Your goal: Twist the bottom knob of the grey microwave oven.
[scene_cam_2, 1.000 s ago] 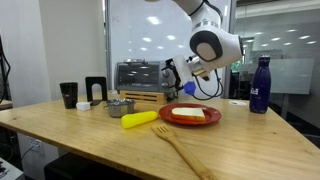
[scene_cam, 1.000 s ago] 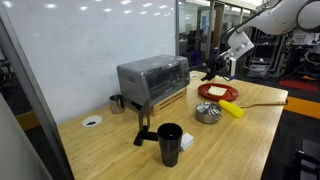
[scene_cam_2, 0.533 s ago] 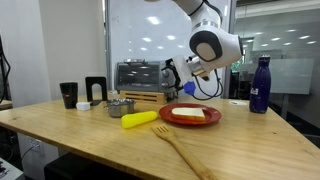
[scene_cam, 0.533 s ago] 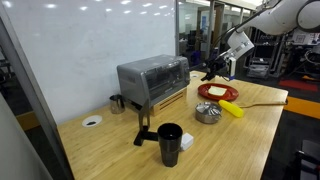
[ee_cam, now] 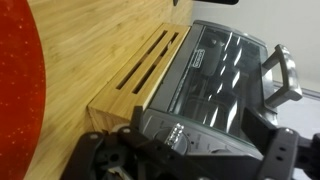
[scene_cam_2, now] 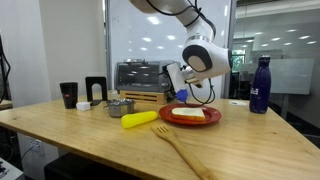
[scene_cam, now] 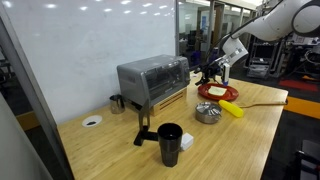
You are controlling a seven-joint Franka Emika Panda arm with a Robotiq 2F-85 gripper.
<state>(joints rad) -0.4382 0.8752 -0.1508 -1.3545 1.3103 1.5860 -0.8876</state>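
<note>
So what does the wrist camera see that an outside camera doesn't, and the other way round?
Only the wrist view shows the small knobs on the boxy silver-grey oven close up, and the slots in its pale wooden base. Only an exterior view shows the dark blue bottle, the yellow cylinder, the wooden fork and the black cup. Both show the oven, the round red plate, the wooden table and the robot's black hand, open near the oven.

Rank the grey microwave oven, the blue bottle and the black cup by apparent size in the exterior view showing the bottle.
Largest to smallest:
1. grey microwave oven
2. blue bottle
3. black cup
No ties.
</note>
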